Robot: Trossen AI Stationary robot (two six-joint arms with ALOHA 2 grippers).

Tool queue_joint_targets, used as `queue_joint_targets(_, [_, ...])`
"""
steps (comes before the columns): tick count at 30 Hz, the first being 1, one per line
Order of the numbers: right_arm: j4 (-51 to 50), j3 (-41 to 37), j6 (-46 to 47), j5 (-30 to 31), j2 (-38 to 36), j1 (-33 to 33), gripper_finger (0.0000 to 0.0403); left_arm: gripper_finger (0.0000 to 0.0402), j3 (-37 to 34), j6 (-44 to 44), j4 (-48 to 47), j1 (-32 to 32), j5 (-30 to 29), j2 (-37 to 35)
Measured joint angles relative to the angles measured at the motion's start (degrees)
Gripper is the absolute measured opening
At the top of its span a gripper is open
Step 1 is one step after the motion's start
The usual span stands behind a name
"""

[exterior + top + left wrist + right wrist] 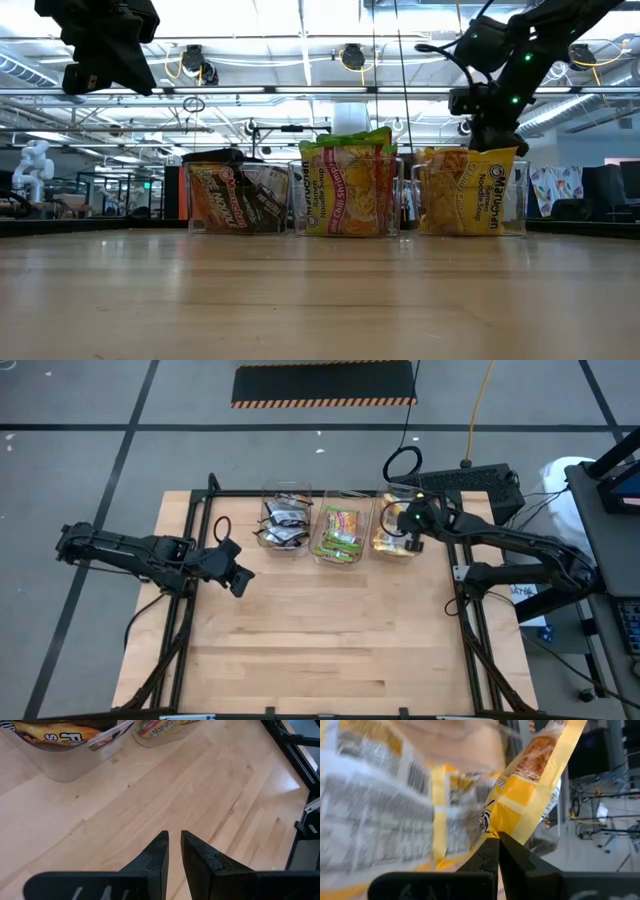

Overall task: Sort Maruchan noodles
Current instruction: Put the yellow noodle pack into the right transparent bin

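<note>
A: Where do the small flat crinkly plastic Maruchan noodle packets lie?

B: All sit in three clear plastic bins in a row at the far edge of the pale wooden table: black-and-red packets in the left bin, lime-green and pink packets in the middle bin, yellow-orange packets in the right bin. None shows on the bare boards.

A: Which arm is nearer the work?

B: The right gripper hangs directly over the right bin. In its wrist view the fingers are pressed together, tips against the edge of a yellow-orange packet; whether that edge is pinched between them cannot be told. The packet's long axis runs slantwise away from the fingertips, roughly upright in the bin.

A: And the left arm?

B: The left gripper waits above the table's left side, well apart from the bins, its fingers narrowly parted and holding nothing.

A: What does the next move turn on?

B: Likely on the right gripper alone: the packet lies straight below it, inside the matching bin, so sorting appears nearly finished.
</note>
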Motion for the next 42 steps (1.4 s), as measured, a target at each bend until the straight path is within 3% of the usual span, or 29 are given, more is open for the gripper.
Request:
queue_joint_targets(8, [-9.0,0.0,2.4,-0.7,-3.1,0.0,0.0000,0.0056,0.0,0.0,0.0,0.0,0.0,0.0])
queue_joint_targets(13, [-9.2,0.0,2.3,-9.0,-3.2,0.0,0.0000,0.0056,0.0,0.0,0.0,0.0,0.0,0.0])
queue_joint_targets(16, [-9.3,0.0,2.3,-10.8,-3.0,0.0,0.0000,0.0056,0.0,0.0,0.0,0.0,0.0,0.0])
queue_joint_targets(23, [-9.9,0.0,2.4,-10.7,-3.0,0.0,0.0000,0.0056,0.0,0.0,0.0,0.0,0.0,0.0])
queue_joint_targets(34, [-10.0,0.0,12.9,-10.6,-3.0,0.0,0.0002,0.0056,0.0,0.0,0.0,0.0,0.0,0.0])
queue_joint_targets(42, [-10.0,0.0,14.5,-7.3,-3.0,0.0,0.0033,0.0056,0.0,0.0,0.0,0.0,0.0,0.0])
